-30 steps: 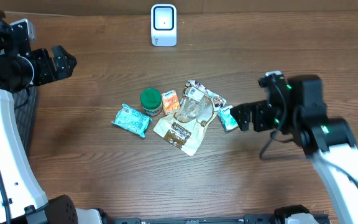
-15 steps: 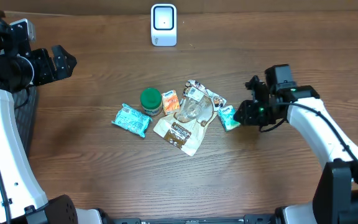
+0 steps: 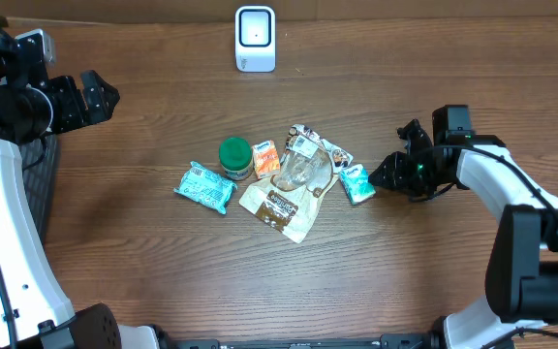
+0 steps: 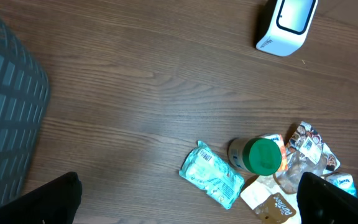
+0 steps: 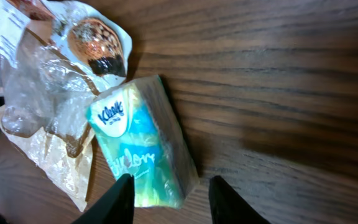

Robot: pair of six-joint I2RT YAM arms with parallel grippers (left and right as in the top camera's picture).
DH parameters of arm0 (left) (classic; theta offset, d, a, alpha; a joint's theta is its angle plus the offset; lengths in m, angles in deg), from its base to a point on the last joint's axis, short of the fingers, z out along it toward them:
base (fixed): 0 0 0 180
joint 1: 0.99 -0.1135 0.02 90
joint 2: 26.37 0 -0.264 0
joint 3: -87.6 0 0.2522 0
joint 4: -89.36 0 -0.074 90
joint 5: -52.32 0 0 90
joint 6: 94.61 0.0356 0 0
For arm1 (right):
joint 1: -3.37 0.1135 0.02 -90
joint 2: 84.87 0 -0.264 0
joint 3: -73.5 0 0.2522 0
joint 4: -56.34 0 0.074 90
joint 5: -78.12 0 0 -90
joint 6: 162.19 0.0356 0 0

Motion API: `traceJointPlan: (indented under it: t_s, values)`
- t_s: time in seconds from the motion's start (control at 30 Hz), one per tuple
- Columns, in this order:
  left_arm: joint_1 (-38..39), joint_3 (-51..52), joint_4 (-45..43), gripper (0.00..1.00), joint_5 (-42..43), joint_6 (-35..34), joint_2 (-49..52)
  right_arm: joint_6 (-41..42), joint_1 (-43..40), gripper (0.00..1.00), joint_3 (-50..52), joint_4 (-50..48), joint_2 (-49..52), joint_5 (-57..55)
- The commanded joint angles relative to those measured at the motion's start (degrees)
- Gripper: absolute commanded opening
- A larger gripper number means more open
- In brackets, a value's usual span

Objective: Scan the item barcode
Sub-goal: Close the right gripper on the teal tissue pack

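Looking down at our wooden worktop [image 3: 143,281], we've got a little heap of stuff in the middle: a teal packet [image 3: 204,187], a green-lidded jar [image 3: 235,155], a small orange packet [image 3: 265,157], and a crinkly clear bag [image 3: 303,170] lying on a brown pouch [image 3: 279,206]. The tissue pack [image 5: 143,149] lies flat at the right edge of that heap, up against the clear bag. Our right tool [image 5: 168,186] sits low at the pack's right end, fingers partway in and just short of that end. Both fingers look just clear of the wrapper, so it's not actually pinching. The left tool [image 3: 98,95] hangs off at the far left near a dark mesh bin [image 4: 5,124], spread wide with nothing in it. The white scanner [image 3: 256,39] stands at the back edge, well apart from the heap.
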Motion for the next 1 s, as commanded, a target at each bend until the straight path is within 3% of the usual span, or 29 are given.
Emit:
traceJointPlan:
  t_s: [0.0, 0.53, 0.63, 0.77, 0.97]
  values:
    - [0.0, -0.3, 0.0, 0.99, 0.1, 0.9, 0.1, 0.0, 0.2, 0.35, 0.5, -0.5, 1.5, 2.1]
    - [0.0, -0.3, 0.0, 1.00, 0.1, 0.9, 0.1, 2.5, 0.3, 0.34, 8.6, -10.8, 1.6, 6.8]
    - [0.0, -0.3, 0.0, 1.00, 0.1, 0.9, 0.1, 2.6, 0.3, 0.29, 9.1, -11.5, 1.6, 6.8]
    - [0.0, -0.3, 0.0, 1.00, 0.1, 0.9, 0.1, 2.7, 0.3, 0.04, 9.2, -11.8, 1.6, 7.0]
    - [0.0, -0.3, 0.0, 1.00, 0.1, 0.9, 0.1, 2.8, -0.2, 0.04, 8.5, -10.4, 1.0, 17.4]
